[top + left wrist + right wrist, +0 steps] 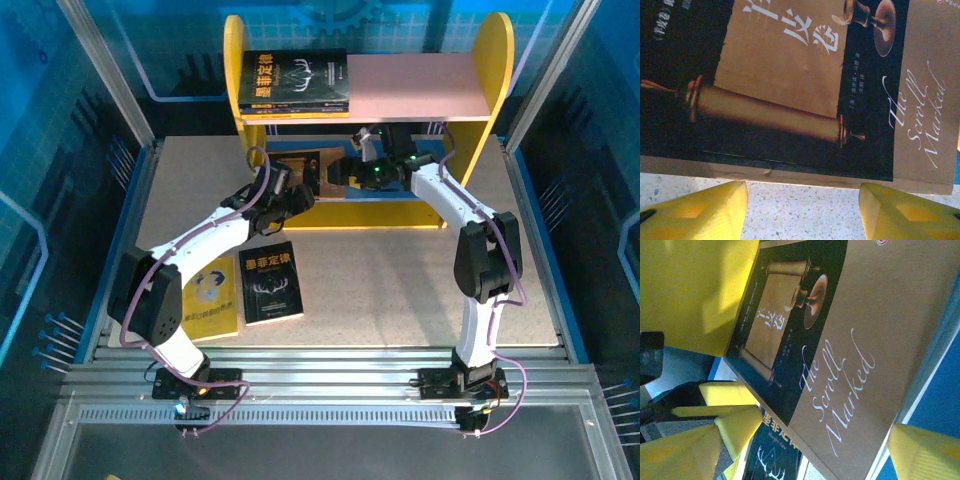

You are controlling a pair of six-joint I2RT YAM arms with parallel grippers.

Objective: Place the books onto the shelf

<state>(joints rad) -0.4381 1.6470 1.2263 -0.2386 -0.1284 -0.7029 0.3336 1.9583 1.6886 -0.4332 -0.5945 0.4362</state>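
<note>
The shelf [420, 85] stands at the back of the table, and black antler-cover books [293, 80] are stacked at the left of its pink upper board. A brown-black book [318, 170] with a scroll picture lies partly in the lower tier, over the blue board [935, 405]. My left gripper [300, 196] is at its near-left edge, my right gripper [348, 170] at its right side. The left gripper [802, 205] is open, with bare table between its fingers and the book's edge [790, 175] just past the tips. The right gripper [802, 455] stands wide open around the book's corner [850, 390].
A black antler book [272, 282] and a yellow book [212, 298] lie flat on the speckled table near the left arm. The shelf's yellow side panels [492, 70] flank both tiers. Metal frame posts and blue walls enclose the table.
</note>
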